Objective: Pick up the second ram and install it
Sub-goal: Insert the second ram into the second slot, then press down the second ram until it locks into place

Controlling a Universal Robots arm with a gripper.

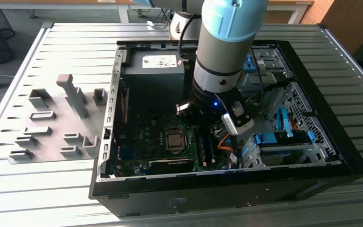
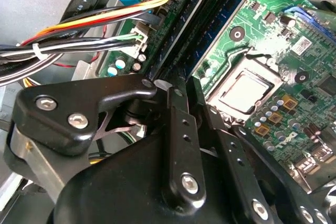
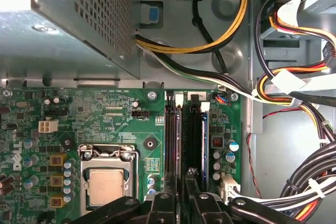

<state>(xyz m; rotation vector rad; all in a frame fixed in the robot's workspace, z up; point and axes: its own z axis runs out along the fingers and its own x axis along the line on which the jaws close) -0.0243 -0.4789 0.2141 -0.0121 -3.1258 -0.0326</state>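
Note:
My gripper (image 1: 199, 118) reaches down inside the open computer case (image 1: 332, 156), over the memory slots beside the processor socket (image 3: 105, 184). In both wrist views the two black fingers stand close together, part open around the second ram (image 3: 178, 135), a thin stick seen edge-on. It runs straight away from the gripper (image 3: 181, 195) along a black slot on the green motherboard (image 3: 105, 108). In the second wrist view the gripper (image 2: 170, 85) is at the near end of the same second ram (image 2: 184, 30). How deep it sits in the slot I cannot tell. Another blue-green stick (image 3: 205, 129) stands two slots over.
Bundled cables (image 3: 220, 35) arc just past the slots' far end, and more hang beside them (image 3: 310, 182). The power supply (image 1: 153, 71) fills the case's far corner. Blue drive-bay latches (image 1: 276, 139) lie on the exterior view's right. Grey fixture blocks (image 1: 49, 123) stand on the slatted table, left.

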